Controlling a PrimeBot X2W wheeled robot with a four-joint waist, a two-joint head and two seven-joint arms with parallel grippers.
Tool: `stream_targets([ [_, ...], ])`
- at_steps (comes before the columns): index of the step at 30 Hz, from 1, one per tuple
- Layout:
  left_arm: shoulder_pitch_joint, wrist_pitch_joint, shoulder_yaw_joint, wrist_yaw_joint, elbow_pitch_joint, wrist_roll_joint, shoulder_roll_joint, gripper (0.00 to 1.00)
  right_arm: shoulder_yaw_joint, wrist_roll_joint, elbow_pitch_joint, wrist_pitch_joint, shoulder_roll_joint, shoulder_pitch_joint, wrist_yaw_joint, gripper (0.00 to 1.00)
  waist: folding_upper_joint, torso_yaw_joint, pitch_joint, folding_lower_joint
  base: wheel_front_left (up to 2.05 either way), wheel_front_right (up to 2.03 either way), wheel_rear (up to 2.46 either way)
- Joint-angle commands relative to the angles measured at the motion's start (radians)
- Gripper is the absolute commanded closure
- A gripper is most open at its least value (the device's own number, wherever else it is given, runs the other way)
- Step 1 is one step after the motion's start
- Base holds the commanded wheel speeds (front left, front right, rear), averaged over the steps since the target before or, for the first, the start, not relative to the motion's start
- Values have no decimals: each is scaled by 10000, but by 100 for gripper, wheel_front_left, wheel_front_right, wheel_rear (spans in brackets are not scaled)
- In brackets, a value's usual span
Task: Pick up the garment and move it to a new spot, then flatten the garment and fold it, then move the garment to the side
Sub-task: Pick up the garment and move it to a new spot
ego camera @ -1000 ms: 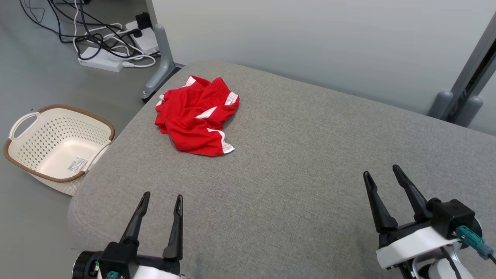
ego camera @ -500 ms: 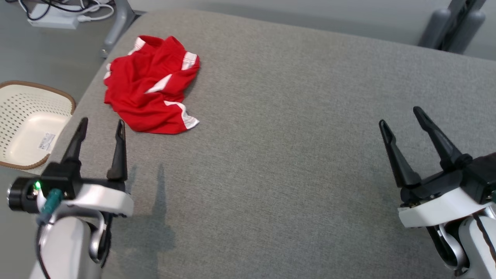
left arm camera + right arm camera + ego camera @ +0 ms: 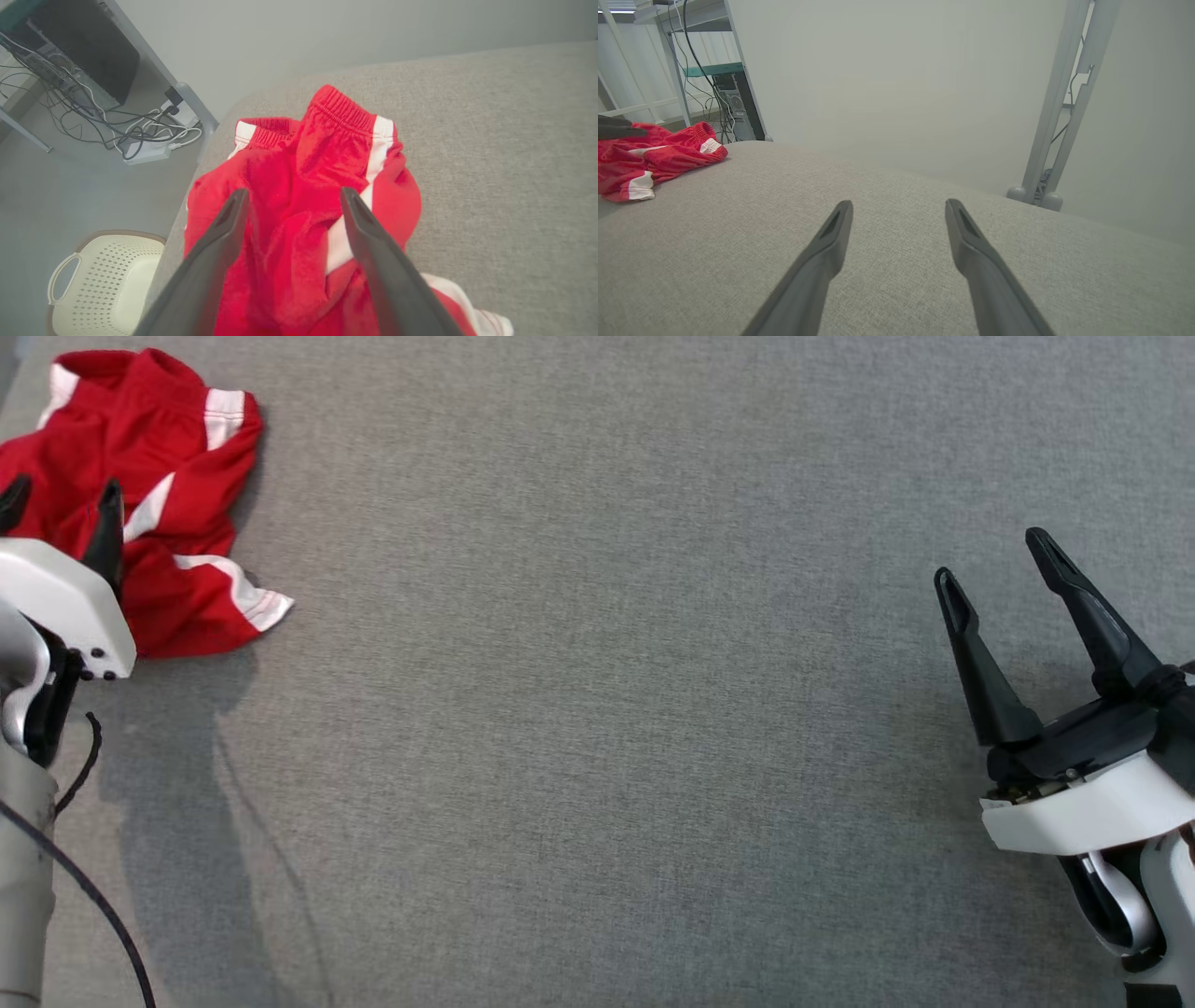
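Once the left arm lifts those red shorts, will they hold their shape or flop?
Probably flop: the red shorts lie crumpled in soft folds. Likely light: thin fabric. They may drag rather than slide on the textured grey cushion.

**What I cannot see around the garment**

The garment [image 3: 177, 457] runs off the head view's left edge, and my left gripper [image 3: 62, 490] covers its near-left part. From my left wrist, my two fingers [image 3: 210, 261] hide strips of the cloth, and the bottom edge cuts away its near end. I cannot tell whether my tips touch the cloth. Left of the garment, the basket [image 3: 110, 261] is cropped by the bottom edge.
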Motion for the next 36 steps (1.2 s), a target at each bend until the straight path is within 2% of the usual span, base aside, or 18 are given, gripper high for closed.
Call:
stream_targets([
  [1,-264,227,-70,-48,215,-126,68,0,12,-33,-73,-48,-75,-151,2,0,0,-371,379,0,0,0,0],
  [8,-1407,1941,-450,-58,1761,-288,579,0,266,-52,-30,-202,-26,-335,0,0,0,-822,748,0,0,0,0],
  [11,-1704,2434,-548,81,2304,-147,795,0,305,-59,43,-281,20,-379,2,0,0,-958,846,0,0,0,0],
  [17,-1930,3110,-488,62,3178,-495,756,0,294,-55,201,-408,108,-358,2,0,0,-1106,915,0,0,0,0],
  [18,-1936,3185,-498,48,3263,-529,743,71,298,-56,224,-413,118,-369,2,0,0,-1115,914,0,0,0,0],
  [19,-1924,3245,-517,29,3356,-587,739,100,302,-56,246,-433,130,-381,2,0,0,-1117,905,0,0,0,0],
  [21,-1908,3302,-594,15,3483,-635,764,100,297,-67,289,-462,153,-376,2,0,0,-1106,863,0,0,0,0],
  [25,-1892,2701,-597,19,3412,-698,812,100,315,-54,466,-504,216,-376,2,0,0,-1046,659,0,0,0,0],
  [28,-2006,1670,-607,183,3122,-587,887,100,381,5,579,-553,277,-418,2,0,0,-1036,409,0,0,0,0],
  [32,-1935,943,-557,149,3041,-714,769,100,423,53,733,-618,323,-375,0,0,0,-1009,56,0,0,0,0],
  [36,-1837,-385,-468,378,2709,-661,823,100,471,117,1003,-709,489,-302,2,0,0,-1037,-532,0,0,0,0],
])
